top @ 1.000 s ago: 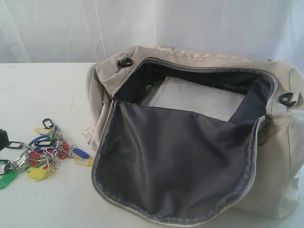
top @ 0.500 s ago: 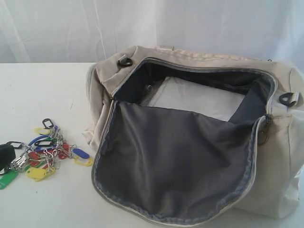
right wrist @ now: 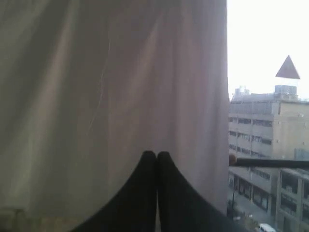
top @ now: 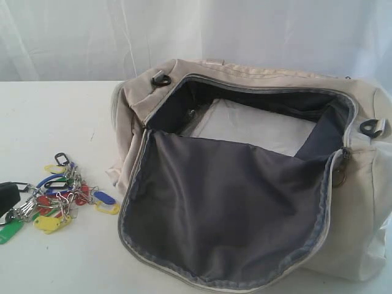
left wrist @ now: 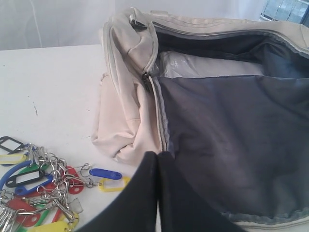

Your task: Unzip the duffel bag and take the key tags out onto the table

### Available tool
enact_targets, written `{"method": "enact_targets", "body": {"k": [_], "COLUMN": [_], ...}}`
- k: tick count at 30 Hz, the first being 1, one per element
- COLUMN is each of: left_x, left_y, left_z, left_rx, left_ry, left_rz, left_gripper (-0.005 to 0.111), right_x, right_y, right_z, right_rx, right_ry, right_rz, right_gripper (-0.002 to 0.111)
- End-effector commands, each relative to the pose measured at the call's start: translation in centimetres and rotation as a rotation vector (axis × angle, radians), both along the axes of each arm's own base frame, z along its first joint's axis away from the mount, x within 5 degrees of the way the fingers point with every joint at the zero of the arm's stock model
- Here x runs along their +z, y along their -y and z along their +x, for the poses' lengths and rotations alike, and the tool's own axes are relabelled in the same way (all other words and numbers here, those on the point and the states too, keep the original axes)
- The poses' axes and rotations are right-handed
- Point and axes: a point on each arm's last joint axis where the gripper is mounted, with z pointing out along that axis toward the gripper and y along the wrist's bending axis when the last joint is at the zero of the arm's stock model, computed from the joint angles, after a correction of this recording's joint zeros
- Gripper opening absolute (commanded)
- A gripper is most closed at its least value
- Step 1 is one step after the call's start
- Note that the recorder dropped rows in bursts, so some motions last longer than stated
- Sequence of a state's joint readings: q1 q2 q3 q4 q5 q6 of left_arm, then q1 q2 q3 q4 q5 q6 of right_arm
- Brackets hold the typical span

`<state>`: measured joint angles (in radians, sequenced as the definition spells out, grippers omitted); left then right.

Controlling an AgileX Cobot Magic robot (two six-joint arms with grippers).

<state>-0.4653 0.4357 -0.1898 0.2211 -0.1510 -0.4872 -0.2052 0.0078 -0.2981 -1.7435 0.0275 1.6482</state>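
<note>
The cream duffel bag (top: 361,202) lies on the white table (top: 55,110) with its main zip open and the dark grey flap (top: 226,208) folded forward. The bunch of coloured key tags (top: 61,196) rests on the table left of the bag, outside it. My left gripper (top: 6,196) shows as a dark tip at the left edge, beside the tags. In the left wrist view the left gripper (left wrist: 158,154) is shut with nothing in it, above the table near the duffel bag (left wrist: 125,96) and the key tags (left wrist: 43,183). My right gripper (right wrist: 156,154) is shut and empty, facing a curtain.
A pale sheet (top: 251,128) lies on the bag's floor inside the opening. A white curtain (top: 196,30) hangs behind the table. The right wrist view shows the curtain (right wrist: 111,96) and buildings (right wrist: 270,140) through a window.
The left gripper's dark tip has shifted a little at the left edge, lower and further into view. The bag and the key tags have not moved.
</note>
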Motion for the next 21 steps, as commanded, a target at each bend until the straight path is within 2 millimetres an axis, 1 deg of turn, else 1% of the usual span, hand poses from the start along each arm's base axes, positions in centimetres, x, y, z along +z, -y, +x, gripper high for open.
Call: {"method": "enact_targets", "body": {"k": [1,3,6,10,17,18,19,21], "left_x": [0.0,0.0,0.0,0.0,0.0,0.0,0.0,0.0], "left_y": [0.0,0.0,0.0,0.0,0.0,0.0,0.0,0.0], "left_z": [-0.1,-0.1,-0.1,-0.1,-0.1,-0.1,-0.1,-0.1], "left_rx": [-0.004,-0.004,-0.004,-0.004,-0.004,-0.004,-0.004,-0.004], "left_ry": [0.004,0.004,0.004,0.002,0.002,0.002,0.004,0.004], "left_rz": [-0.021,-0.021,-0.021,-0.020,-0.020,-0.020,-0.021,-0.021], "left_gripper": [0.000,0.000,0.000,0.000,0.000,0.000,0.000,0.000], "right_x": [-4.7,-6.5,-8.4,-10.0,-10.1,-10.0,-9.9,-9.5], "right_y": [-0.8,-1.3,-1.4,-1.4,-1.4,-1.4,-1.4,-1.3], "right_z": [1.9,2.4,2.8,3.1,3.1,3.1,3.1,3.0], "right_rx": [0.118,0.180,0.213,0.215,0.210,0.218,0.237,0.287], "right_ry": [-0.160,-0.223,-0.285,-0.330,-0.330,-0.321,-0.297,-0.220], "right_rz": [0.000,-0.002,0.009,0.023,0.024,0.052,0.125,0.346], "right_gripper": [0.000,0.000,0.000,0.000,0.000,0.000,0.000,0.000]}}
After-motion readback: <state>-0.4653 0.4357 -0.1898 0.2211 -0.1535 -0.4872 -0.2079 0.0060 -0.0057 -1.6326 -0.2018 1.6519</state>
